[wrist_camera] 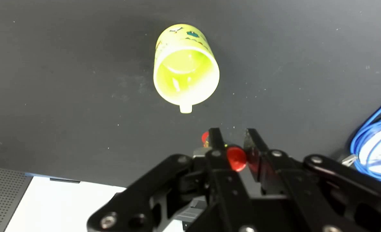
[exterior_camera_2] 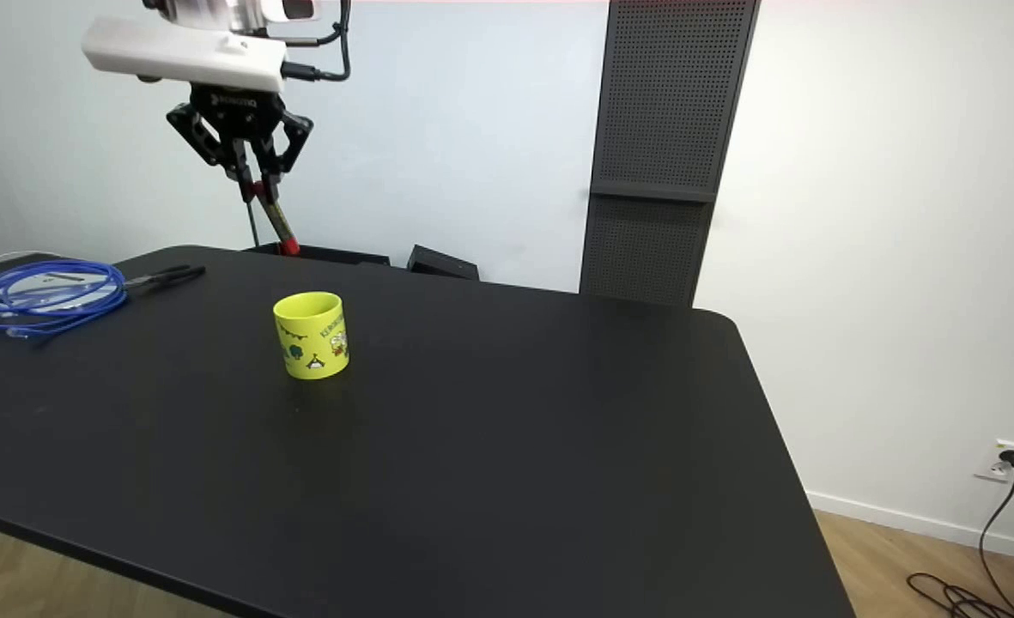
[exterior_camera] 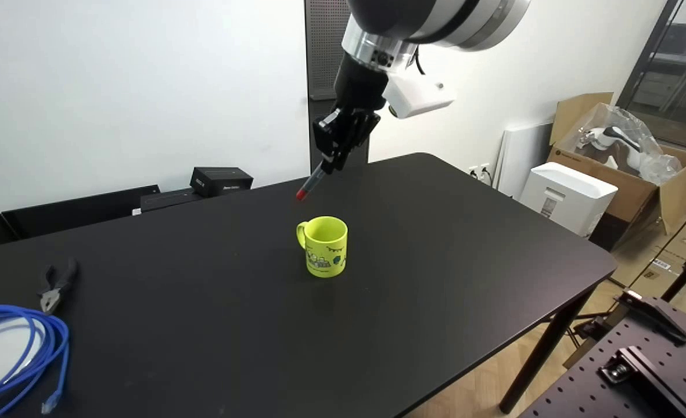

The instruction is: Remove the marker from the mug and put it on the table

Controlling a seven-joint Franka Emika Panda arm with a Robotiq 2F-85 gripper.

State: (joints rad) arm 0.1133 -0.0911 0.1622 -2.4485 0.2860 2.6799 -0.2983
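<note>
My gripper (exterior_camera: 332,165) is shut on the marker (exterior_camera: 312,181), a thin dark stick with red ends, and holds it tilted in the air above the table (exterior_camera: 447,261). In an exterior view the marker (exterior_camera_2: 276,221) hangs slanted below the gripper (exterior_camera_2: 258,190). In the wrist view one red end of the marker (wrist_camera: 237,159) sits between the fingers of the gripper (wrist_camera: 233,132); its middle is hidden by a finger. The yellow-green mug (exterior_camera: 326,260) stands upright on the black table, apart from the gripper. The mug (exterior_camera_2: 313,348) looks empty inside in the wrist view (wrist_camera: 185,38).
A coil of blue cable (exterior_camera: 29,360) and pliers (exterior_camera: 55,287) lie on the table, also in an exterior view (exterior_camera_2: 51,296). Black boxes (exterior_camera: 221,181) stand beyond the table's back edge. A cardboard box (exterior_camera: 610,174) and a white bin (exterior_camera: 569,194) stand off the table.
</note>
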